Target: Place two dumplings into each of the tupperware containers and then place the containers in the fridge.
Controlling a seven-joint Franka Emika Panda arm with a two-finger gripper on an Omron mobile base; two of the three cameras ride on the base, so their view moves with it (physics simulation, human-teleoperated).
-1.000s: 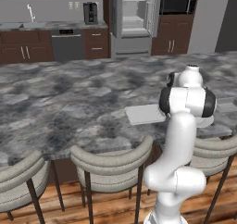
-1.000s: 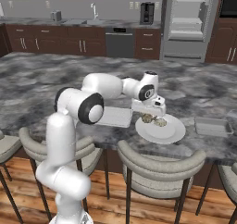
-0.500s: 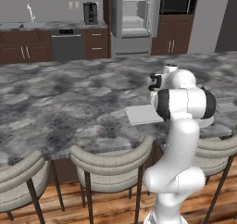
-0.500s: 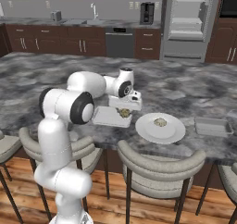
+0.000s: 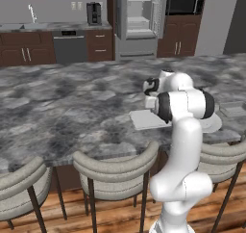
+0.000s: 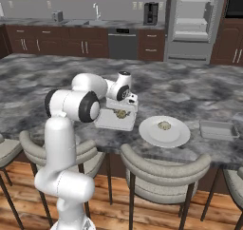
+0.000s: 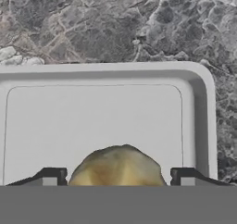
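We fill the first tupperware container [image 6: 115, 121].
Our end effector [image 7: 116, 177] is spread around a dumpling [image 7: 116, 168] over it; next we fetch the one on the plate [image 6: 164, 131].

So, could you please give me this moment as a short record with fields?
gripper: gripper over the near tupperware container, jaws wide, a dumpling between the fingertips
held or resting: cannot tell whether the dumpling is gripped or lying in the box
plate: white plate with one dumpling on it
second container: far tupperware container, right of the plate, looks empty
fridge: fridge standing open
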